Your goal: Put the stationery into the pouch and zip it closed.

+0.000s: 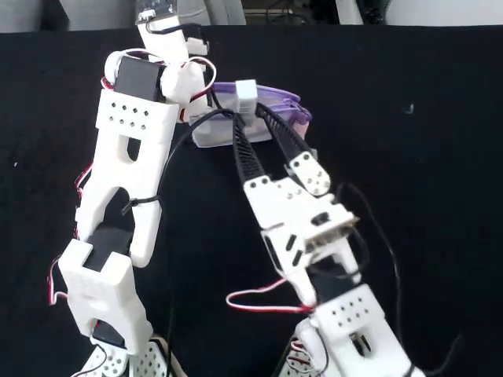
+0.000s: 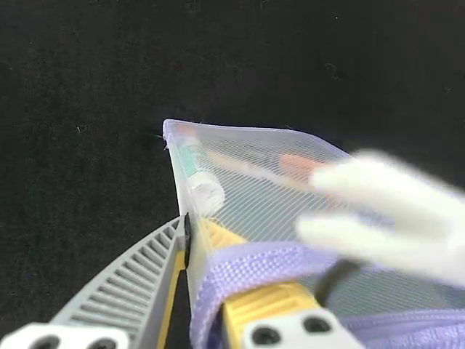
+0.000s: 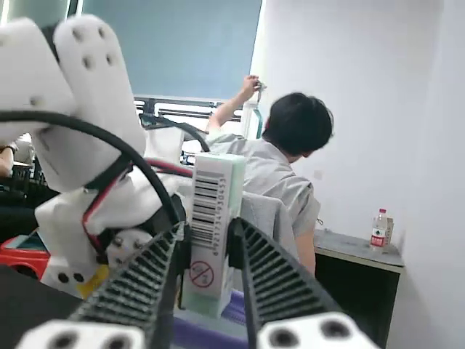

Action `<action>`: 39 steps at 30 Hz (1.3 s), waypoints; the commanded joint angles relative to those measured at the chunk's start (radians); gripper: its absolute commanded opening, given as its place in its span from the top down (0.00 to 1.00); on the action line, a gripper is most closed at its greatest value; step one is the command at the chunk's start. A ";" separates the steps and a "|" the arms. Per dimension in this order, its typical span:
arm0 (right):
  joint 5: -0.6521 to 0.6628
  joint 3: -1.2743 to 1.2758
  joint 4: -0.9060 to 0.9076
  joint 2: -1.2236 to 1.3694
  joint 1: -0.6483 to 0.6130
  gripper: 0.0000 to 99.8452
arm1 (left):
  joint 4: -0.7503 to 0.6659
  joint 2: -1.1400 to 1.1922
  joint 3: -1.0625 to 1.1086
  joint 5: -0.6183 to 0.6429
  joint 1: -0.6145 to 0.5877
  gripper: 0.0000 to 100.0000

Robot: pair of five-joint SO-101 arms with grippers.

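Mesh pouch [image 2: 283,193], purple trim, pens [image 2: 195,166] inside, left gripper [image 2: 192,231] clamped on its edge, right gripper [image 3: 210,243] pinching barcoded white box [image 3: 211,218].

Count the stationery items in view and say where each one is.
3. A white box is held in the right gripper above the pouch; a teal white-capped tube and an orange-tipped pen lie inside it. More may be hidden.

Barcode [image 3: 208,212], prohibition sign [image 3: 200,274] on white box [image 3: 218,174]
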 commanded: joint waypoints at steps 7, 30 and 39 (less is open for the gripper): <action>0.021 -0.097 -0.420 0.429 0.043 0.99 | 0.006 0.011 0.007 -0.002 0.012 0.97; 0.015 -0.059 -0.565 0.733 0.044 0.84 | 0.006 0.011 0.005 -0.002 -0.004 0.97; 0.023 -0.056 -0.568 0.734 0.044 0.77 | 0.005 0.011 0.005 -0.002 -0.005 0.97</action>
